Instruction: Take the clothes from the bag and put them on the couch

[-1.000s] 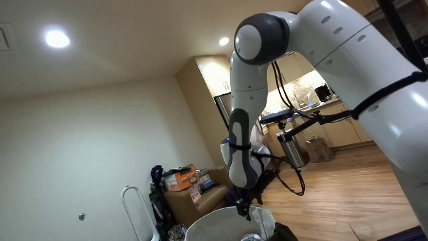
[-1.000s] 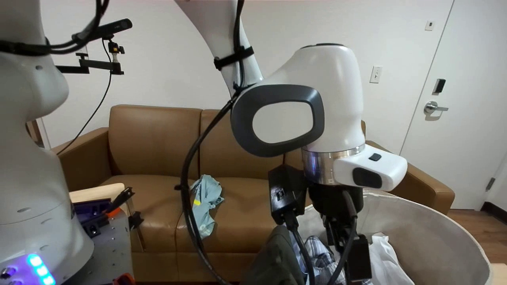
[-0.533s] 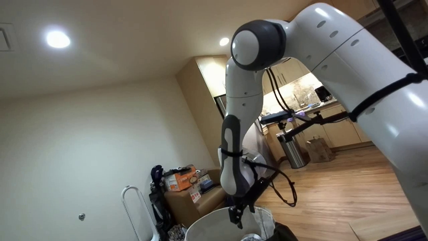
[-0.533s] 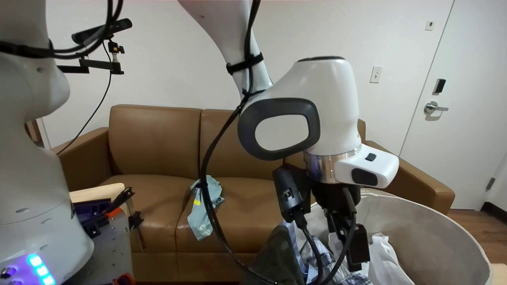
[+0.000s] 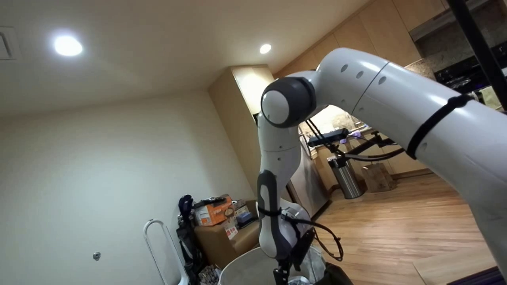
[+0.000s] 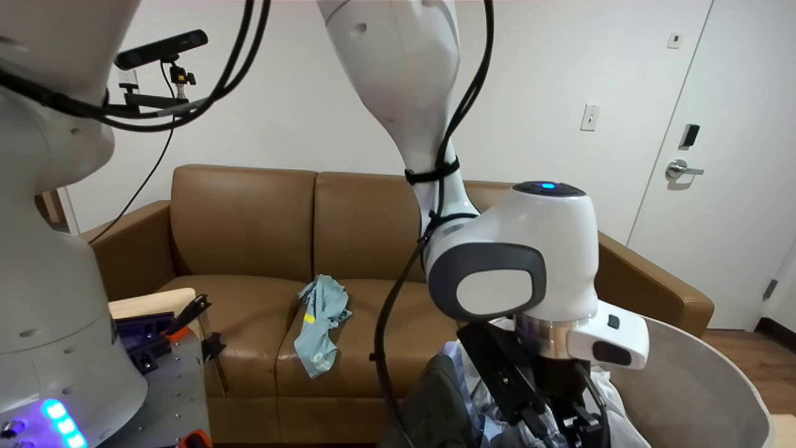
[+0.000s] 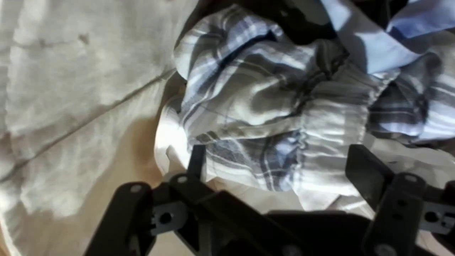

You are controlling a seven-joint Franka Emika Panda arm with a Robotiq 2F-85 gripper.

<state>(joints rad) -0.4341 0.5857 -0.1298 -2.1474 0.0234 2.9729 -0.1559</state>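
We see the gripper [image 7: 276, 158] spread wide inside the light grey bag [image 6: 690, 376], a plaid garment [image 7: 245, 106] just ahead. Well apart from the gripper, a light-blue garment [image 6: 322, 323] lies on the brown couch [image 6: 242, 224].

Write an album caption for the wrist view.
Open jaws pointing at crumpled plaid clothing, with some pale blue cloth, inside a soft bag.

Clothes [image 7: 245, 106] in bag [image 6: 690, 386] before couch [image 6: 242, 218].
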